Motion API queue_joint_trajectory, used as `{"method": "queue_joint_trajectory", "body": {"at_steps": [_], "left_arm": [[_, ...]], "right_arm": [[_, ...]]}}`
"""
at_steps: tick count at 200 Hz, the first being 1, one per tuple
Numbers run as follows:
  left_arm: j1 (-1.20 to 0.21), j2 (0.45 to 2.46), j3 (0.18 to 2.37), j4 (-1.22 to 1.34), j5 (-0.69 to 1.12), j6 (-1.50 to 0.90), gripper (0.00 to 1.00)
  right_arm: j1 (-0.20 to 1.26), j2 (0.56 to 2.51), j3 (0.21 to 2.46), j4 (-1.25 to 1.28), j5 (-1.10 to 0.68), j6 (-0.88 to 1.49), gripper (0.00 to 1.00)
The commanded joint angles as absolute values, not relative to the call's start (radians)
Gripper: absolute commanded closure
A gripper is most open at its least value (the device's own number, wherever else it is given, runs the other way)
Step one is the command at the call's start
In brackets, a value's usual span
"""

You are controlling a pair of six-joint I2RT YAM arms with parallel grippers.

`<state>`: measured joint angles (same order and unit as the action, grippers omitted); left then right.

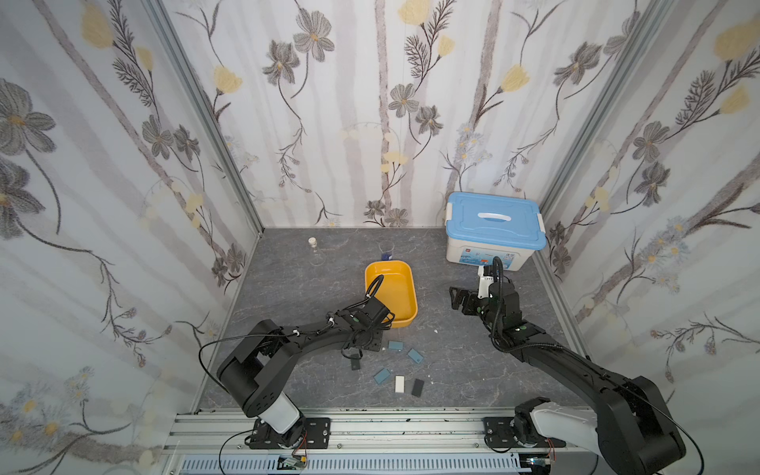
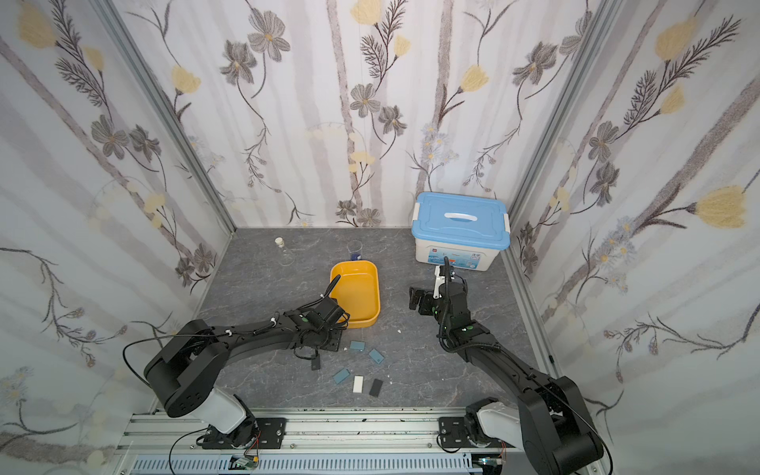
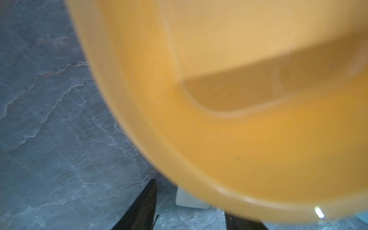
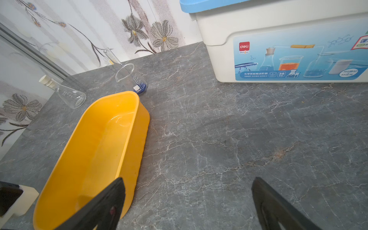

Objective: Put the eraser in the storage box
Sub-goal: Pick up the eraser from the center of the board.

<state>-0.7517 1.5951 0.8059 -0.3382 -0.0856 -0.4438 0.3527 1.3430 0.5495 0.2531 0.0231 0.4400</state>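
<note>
Left hand (image 3: 189, 199) at the near end of the box (image 1: 412, 288), white eraser (image 4: 26, 193) between its fingers; right hand (image 4: 188, 179) spread wide, holding nothing.

Left wrist view, blurred: the eraser sits between the two black fingertips, partly hidden behind the box rim, with a gap showing on each side. The pads do not press it. Right wrist view: the eraser is outside the box, just beside its near corner, with a black finger in front of one face. Cannot tell whether it rests on the surface (image 1: 312, 296) or is lifted. The right hand hangs over the surface between the box and the lidded white box (image 1: 493, 234), touching neither. In both top views the left wrist covers hand and eraser; loose blocks (image 1: 396, 346) lie near it.
</note>
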Motion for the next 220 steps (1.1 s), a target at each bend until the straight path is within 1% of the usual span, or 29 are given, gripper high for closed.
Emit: {"method": "queue_joint_trajectory", "body": {"at_steps": [1,34,53,81,96,132,164,193,220], "left_arm": [[-0.749,1.606,0.806,-0.324,-0.078,-0.438,0.47],[-0.749,1.614,0.806,-0.314,-0.073,-0.442,0.49],[-0.749,1.616,0.804,-0.319,-0.061,-0.439,0.59],[-0.749,1.599,0.783,-0.327,-0.055,-0.432,0.69],[-0.749,1.583,0.773,-0.337,-0.061,-0.434,0.71],[-0.749,1.513,0.749,-0.368,-0.076,-0.446,0.72],[-0.749,1.390,0.757,-0.445,-0.103,-0.443,0.72],[-0.741,1.284,0.819,-0.509,-0.112,-0.432,0.71],[-0.722,1.267,0.915,-0.564,-0.121,-0.417,0.71]], "right_arm": [[0.356,1.338,0.550,0.264,0.041,0.449,0.00],[0.357,1.331,0.546,0.259,0.049,0.449,0.00],[0.359,1.332,0.545,0.260,0.048,0.452,0.00],[0.361,1.327,0.543,0.266,0.050,0.456,0.00],[0.362,1.329,0.542,0.269,0.052,0.456,0.00],[0.367,1.331,0.541,0.271,0.051,0.459,0.00],[0.370,1.331,0.542,0.272,0.061,0.459,0.00],[0.371,1.335,0.540,0.279,0.064,0.468,0.00],[0.370,1.333,0.546,0.277,0.074,0.466,0.00]]}}
